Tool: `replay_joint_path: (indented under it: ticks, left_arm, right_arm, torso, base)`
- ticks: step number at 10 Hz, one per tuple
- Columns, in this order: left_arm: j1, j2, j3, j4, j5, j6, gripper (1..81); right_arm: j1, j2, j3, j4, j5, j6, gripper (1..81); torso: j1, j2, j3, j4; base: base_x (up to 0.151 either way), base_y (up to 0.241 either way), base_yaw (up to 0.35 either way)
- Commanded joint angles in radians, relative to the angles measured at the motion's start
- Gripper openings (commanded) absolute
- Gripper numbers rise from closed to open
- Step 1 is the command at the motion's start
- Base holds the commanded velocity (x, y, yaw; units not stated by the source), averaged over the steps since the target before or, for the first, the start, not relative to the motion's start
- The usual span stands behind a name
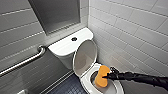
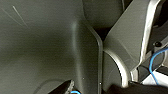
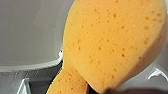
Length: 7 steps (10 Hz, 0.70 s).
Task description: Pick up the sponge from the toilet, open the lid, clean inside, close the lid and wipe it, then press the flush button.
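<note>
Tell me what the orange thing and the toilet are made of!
The sponge looks like soft foam: matte orange, dotted with little pores. The toilet is probably glazed ceramic: white, smooth and shiny, with light glinting off it. Its lid could be plastic; hard to say.

This is a bathroom, seen at a narrow toilet corner. A white ceramic toilet [image 1: 63,47] stands against the back wall. Its rounded tank carries a dark round flush button [image 1: 74,39] on top, and its lid [image 1: 85,56] is raised over the oval bowl. Glossy white wall tiles [image 1: 130,30], laid like bricks, cover the walls. A metal grab bar [image 1: 25,61] of the kind fitted in accessible restrooms runs along the left wall. Above the tank sits a dark rectangular panel [image 1: 56,13], perhaps a recess or a mirror. The floor [image 1: 66,87] beside the bowl is dark and set with small tiles.
</note>
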Motion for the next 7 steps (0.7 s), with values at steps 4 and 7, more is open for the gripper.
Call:
replay_joint_path:
  ticks: [4, 7]
  left_arm:
    - [0.025, 0.000, 0.002, 0.001, 0.092, 0.009, 81.1]
    - [0.025, 0.006, -0.007, 0.002, 0.093, 0.009, 81.1]
  right_arm:
    - [0.186, 0.241, -0.313, -0.058, -0.161, 0.003, 1.0]
    - [0.189, 0.269, -0.454, -0.055, -0.118, 0.066, 1.0]
  torso:
    - [0.000, 0.000, 0.000, 0.000]
    - [0.000, 0.000, 0.000, 0.000]
  base:
    - [0.000, 0.000, 0.000]
    - [0.000, 0.000, 0.000]
